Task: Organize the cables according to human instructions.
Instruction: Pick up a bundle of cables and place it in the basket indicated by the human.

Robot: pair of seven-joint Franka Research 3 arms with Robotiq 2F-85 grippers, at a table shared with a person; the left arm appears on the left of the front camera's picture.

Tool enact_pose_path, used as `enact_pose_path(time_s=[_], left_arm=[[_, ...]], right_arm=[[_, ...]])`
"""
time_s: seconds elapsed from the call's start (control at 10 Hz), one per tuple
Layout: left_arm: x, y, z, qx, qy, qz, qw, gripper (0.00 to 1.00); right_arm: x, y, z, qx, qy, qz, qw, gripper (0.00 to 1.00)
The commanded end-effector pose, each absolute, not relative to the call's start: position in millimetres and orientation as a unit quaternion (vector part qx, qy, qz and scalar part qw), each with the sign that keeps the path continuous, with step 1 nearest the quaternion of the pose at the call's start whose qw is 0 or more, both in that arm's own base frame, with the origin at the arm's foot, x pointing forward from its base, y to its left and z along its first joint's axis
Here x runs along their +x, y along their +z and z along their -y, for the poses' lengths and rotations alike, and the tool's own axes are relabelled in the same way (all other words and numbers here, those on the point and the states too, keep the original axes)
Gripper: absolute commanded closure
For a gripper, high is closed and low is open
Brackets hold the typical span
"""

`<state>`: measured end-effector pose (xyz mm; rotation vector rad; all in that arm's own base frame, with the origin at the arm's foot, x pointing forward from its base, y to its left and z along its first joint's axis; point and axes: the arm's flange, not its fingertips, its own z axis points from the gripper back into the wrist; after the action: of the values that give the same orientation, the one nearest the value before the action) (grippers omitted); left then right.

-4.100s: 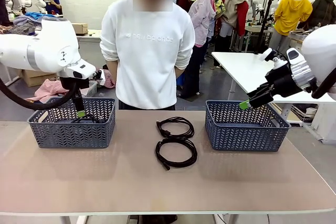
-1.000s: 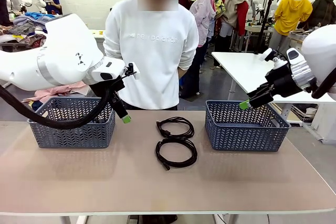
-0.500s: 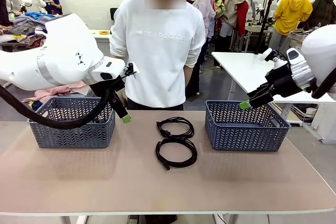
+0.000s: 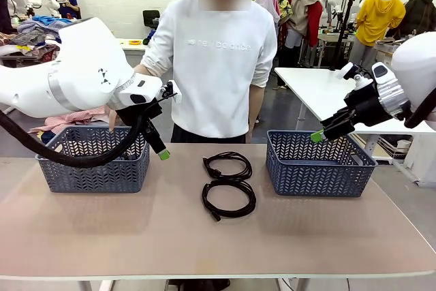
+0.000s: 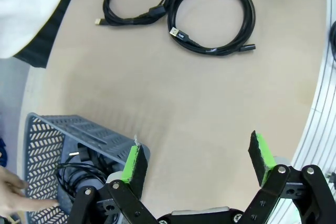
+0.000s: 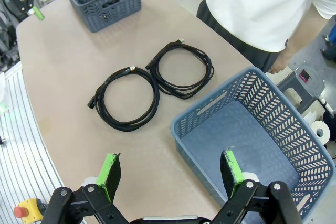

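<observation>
Across the tabletop [image 4: 136,236], two touching cables [image 4: 228,180] ahead of spread, empty left fingers [image 5: 132,163]; likely to snag both together.

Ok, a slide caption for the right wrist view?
Open right claw over a blue basket's rim, two coiled cables on the table beside it, person in white opposite.

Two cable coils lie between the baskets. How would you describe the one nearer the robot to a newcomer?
On the beige table, look between the left basket and the right basket. Two black coils lie there; the near coil is toward the robot's edge. It is the rounder, wider loop; the far coil, by the person, looks flatter.
</observation>
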<state>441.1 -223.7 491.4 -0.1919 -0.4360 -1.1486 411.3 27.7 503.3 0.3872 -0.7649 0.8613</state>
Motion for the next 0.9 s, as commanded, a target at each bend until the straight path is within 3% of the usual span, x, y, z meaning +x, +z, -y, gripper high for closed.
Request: enact_pose_path(time_s=[0.0,0.8], left_arm=[[443.0,493.8,223.1,-0.090,-0.538,0.203,0.813,0.00],[443.0,493.8,223.1,-0.090,-0.538,0.203,0.813,0.00]], right_arm=[[413.9,501.0,-27.3,0.189,0.410,0.370,0.812,0.00],[413.9,501.0,-27.3,0.189,0.410,0.370,0.812,0.00]])
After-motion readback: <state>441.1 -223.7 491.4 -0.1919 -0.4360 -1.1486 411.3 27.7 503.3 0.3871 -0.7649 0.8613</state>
